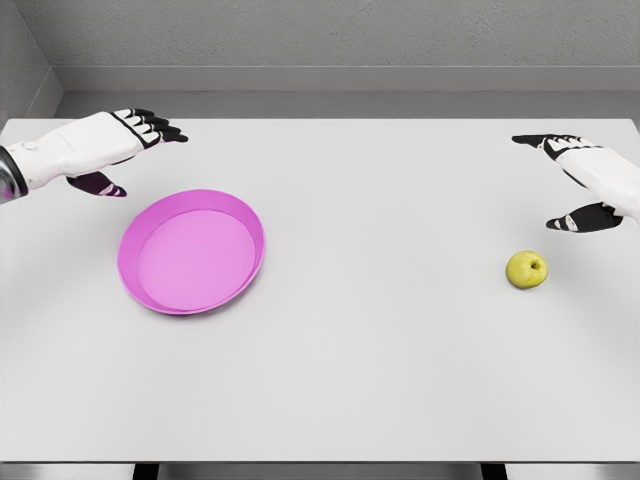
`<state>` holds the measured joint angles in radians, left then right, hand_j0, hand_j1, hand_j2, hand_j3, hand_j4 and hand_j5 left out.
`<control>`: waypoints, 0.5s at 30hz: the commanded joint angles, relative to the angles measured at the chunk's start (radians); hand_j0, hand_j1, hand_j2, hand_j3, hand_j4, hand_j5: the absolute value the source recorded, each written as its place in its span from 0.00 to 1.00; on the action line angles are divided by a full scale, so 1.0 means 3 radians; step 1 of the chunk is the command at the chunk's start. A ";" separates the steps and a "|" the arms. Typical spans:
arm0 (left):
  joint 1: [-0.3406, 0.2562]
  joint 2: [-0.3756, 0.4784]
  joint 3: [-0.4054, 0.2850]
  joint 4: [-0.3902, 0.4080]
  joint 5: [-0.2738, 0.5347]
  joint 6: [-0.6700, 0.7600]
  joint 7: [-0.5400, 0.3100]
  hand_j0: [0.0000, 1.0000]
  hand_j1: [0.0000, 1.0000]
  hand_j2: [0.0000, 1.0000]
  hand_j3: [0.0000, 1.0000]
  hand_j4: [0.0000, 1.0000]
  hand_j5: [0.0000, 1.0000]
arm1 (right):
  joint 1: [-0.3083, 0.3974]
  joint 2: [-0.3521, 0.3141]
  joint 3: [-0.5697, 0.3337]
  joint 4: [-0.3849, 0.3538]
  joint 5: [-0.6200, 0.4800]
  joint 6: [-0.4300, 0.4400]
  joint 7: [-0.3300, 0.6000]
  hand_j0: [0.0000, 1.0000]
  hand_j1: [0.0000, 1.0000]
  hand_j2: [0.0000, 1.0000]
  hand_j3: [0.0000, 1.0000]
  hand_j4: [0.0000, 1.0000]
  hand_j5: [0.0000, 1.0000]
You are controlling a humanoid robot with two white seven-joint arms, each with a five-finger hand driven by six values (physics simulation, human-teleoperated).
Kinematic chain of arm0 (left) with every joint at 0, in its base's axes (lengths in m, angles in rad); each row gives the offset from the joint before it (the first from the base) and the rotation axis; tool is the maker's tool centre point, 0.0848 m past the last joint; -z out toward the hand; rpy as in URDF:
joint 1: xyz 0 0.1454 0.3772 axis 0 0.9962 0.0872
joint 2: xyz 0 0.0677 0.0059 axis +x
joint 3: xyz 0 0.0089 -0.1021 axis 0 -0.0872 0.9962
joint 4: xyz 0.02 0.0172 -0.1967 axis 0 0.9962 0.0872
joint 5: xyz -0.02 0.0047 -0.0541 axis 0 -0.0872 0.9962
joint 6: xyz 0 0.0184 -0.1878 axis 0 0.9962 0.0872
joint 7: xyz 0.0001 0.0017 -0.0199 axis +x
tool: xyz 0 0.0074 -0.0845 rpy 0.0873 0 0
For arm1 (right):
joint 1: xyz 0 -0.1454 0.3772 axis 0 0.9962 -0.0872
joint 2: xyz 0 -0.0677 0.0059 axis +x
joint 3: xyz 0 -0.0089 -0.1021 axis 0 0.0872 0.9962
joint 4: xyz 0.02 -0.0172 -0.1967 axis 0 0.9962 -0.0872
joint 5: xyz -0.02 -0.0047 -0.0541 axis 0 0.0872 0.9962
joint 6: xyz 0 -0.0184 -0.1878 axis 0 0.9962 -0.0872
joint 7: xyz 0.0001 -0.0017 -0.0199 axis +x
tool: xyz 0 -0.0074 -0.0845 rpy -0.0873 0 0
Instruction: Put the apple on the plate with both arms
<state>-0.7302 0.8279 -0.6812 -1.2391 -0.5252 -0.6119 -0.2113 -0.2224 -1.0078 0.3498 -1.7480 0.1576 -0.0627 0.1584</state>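
**Yellow-green apple on table, pink plate bare, both hands open**

Yellow-green apple (526,269) at right side of white table (380,380), upright, stem dimple facing up, small shadow beneath. Not on plate; well apart from it, over a third of the table's width between them.

Pink plate (191,252) at left of centre: round, shallow, raised rim, flat on tabletop. Nothing resting inside.

Left hand (118,150) entering from left edge, white forearm with dark cuff at frame border. Positioned just behind and left of plate, not touching it. Black-tipped fingers (160,128) extended toward the right, thumb (100,185) hanging below and separate from them. Fingers apart, relaxed, holding nothing.

Right hand (585,190) entering from right edge, above and slightly right of apple, near but no contact. Fingers (540,142) stretched toward the left, thumb (580,219) lower, wide gap between thumb and fingers. Nothing grasped.

Hands roughly mirrored across table, palms turned inward. Grey wall and floor strip beyond far table edge. Two dark table supports visible at bottom edge.
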 commanded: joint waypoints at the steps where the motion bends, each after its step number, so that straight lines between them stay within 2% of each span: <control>1: 0.0000 0.0001 0.0000 -0.0001 0.0017 0.0004 -0.0001 1.00 1.00 1.00 1.00 1.00 1.00 | 0.0000 -0.0015 -0.0005 -0.0007 -0.0004 -0.0001 -0.0001 1.00 1.00 1.00 1.00 1.00 1.00; 5: 0.0000 0.0001 0.0000 -0.0001 0.0017 0.0004 -0.0001 1.00 1.00 1.00 1.00 1.00 1.00 | -0.0005 -0.0082 0.0015 -0.0013 -0.0009 -0.0001 0.0004 1.00 1.00 1.00 1.00 1.00 1.00; 6: 0.0000 0.0001 0.0000 -0.0001 0.0017 0.0004 -0.0007 1.00 1.00 1.00 1.00 1.00 1.00 | -0.0005 -0.0164 0.0015 -0.0013 -0.0009 -0.0001 0.0065 1.00 1.00 1.00 1.00 1.00 1.00; 8: 0.0000 0.0007 0.0000 -0.0001 0.0017 0.0004 -0.0001 1.00 1.00 1.00 1.00 1.00 1.00 | -0.0061 -0.0230 0.0010 -0.0013 -0.0014 -0.0087 0.0663 1.00 1.00 1.00 1.00 1.00 1.00; 9: 0.0000 0.0012 0.0000 -0.0001 0.0017 0.0004 -0.0001 1.00 1.00 1.00 1.00 1.00 1.00 | -0.0087 -0.0251 0.0005 -0.0013 -0.0014 -0.0205 0.0872 1.00 1.00 1.00 1.00 1.00 1.00; 11: 0.0000 0.0012 0.0000 -0.0006 0.0017 0.0004 -0.0001 1.00 1.00 1.00 1.00 1.00 1.00 | -0.0087 -0.0261 0.0000 -0.0013 -0.0014 -0.0221 0.1256 1.00 1.00 1.00 1.00 1.00 1.00; 15: 0.0005 0.0012 0.0000 -0.0006 0.0017 0.0004 -0.0006 1.00 1.00 1.00 1.00 1.00 1.00 | -0.0066 -0.0266 0.0010 -0.0007 -0.0024 -0.0359 0.1298 1.00 1.00 1.00 1.00 1.00 1.00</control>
<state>-0.7286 0.8299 -0.6822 -1.2407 -0.5260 -0.6120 -0.2128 -0.2424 -1.0819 0.3530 -1.7508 0.1533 -0.1506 0.5139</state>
